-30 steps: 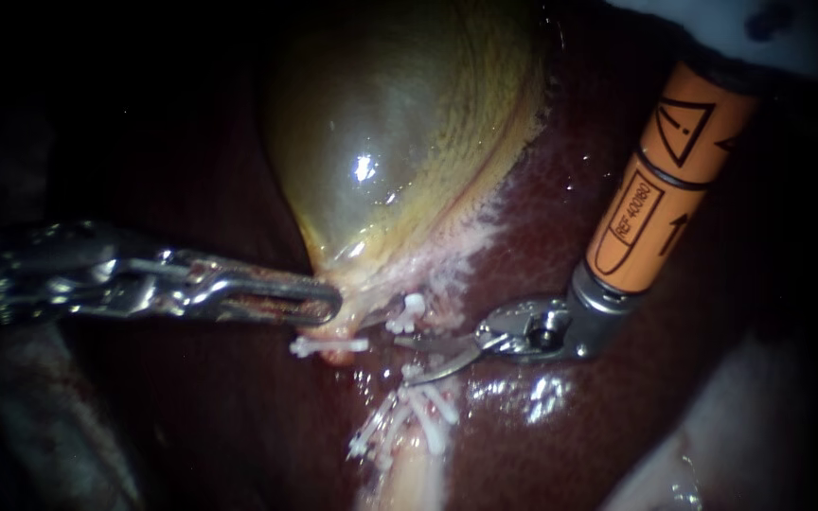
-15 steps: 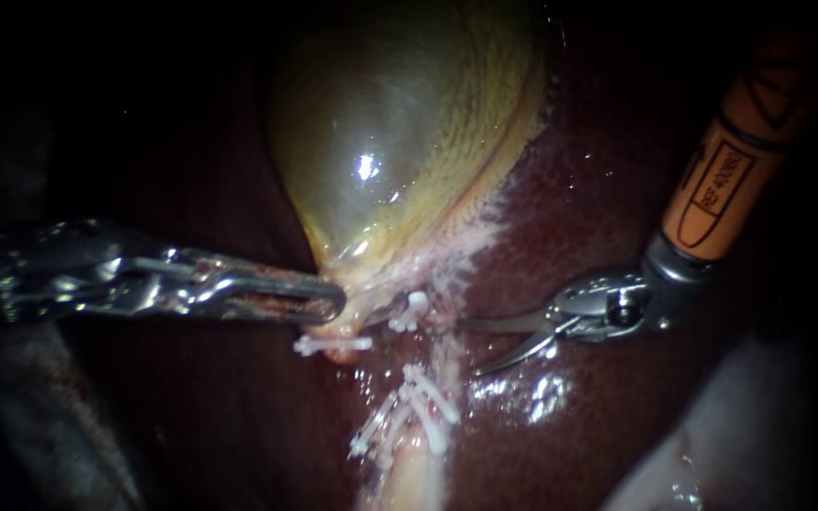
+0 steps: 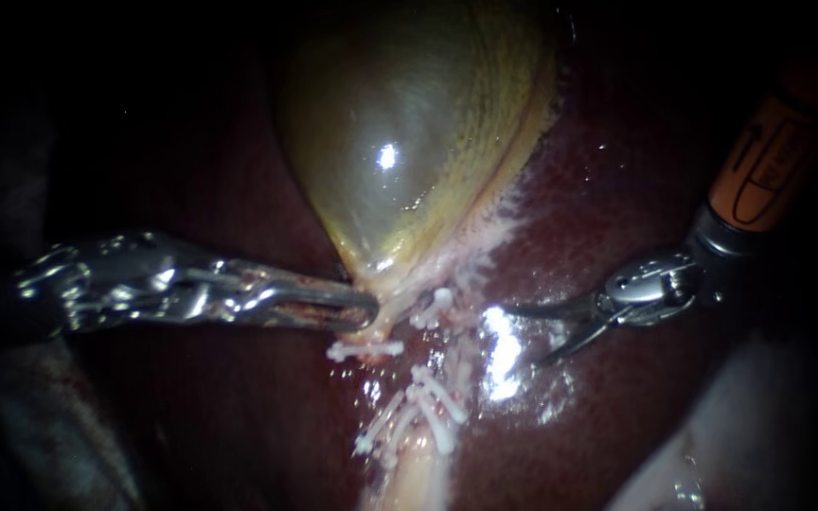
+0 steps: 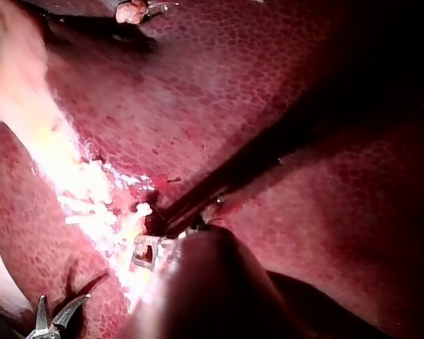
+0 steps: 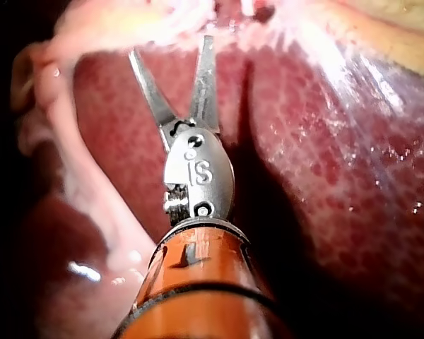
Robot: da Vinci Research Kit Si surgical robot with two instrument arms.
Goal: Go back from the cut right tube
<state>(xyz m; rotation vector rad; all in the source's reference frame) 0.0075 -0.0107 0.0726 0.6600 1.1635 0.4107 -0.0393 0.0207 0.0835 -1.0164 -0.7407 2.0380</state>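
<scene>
The yellow-green gallbladder tapers down to a narrow end. There my left instrument is shut on its tissue, as the left wrist view also shows. White clips sit on the tube stumps just below, with one more clip beside them and several clips lower down. My right instrument, with two thin curved blades, hangs open over the liver to the right of the clips and touches nothing. The right wrist view shows the blades parted, with the pale tissue ahead of them.
Dark red liver surrounds the gallbladder, with a wet glare patch between the clips and the blades. A pale strand of tissue runs beside the right instrument. Its blades show at the edge of the left wrist view.
My right instrument has drawn back to the right, away from the clipped tube, with its blades staying open. My left instrument keeps its hold; the whole scene has shifted slightly right.
</scene>
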